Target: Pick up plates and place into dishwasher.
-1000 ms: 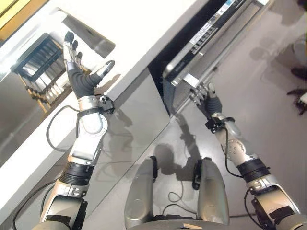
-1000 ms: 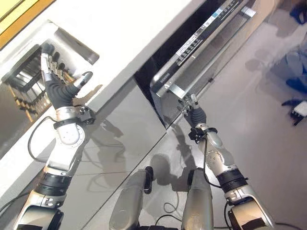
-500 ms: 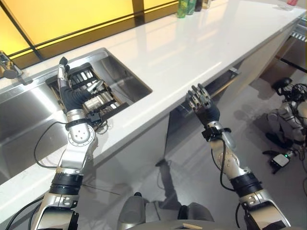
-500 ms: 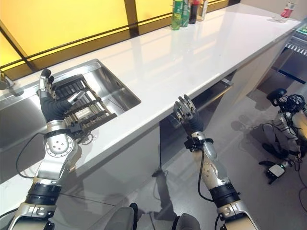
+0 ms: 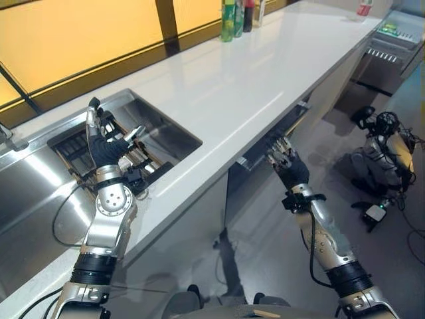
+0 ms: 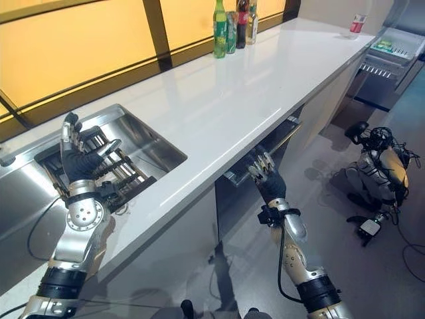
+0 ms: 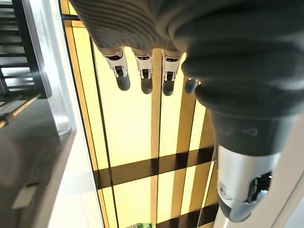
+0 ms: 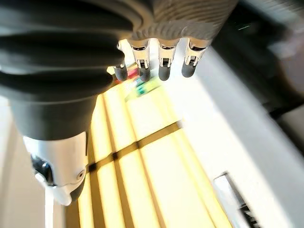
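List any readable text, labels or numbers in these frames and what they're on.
None can be read.
Bottles at the back of the countertop: labels too small to read.
Red-labelled bottle at the counter's far end: label too blurred.
Dishwasher door edge under the counter: no print legible.

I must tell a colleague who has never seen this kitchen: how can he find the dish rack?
Follow the long white counter to the steel sink at its left end. The black dish rack lies inside it, behind the raised left hand; it is the sink's one dark barred thing.
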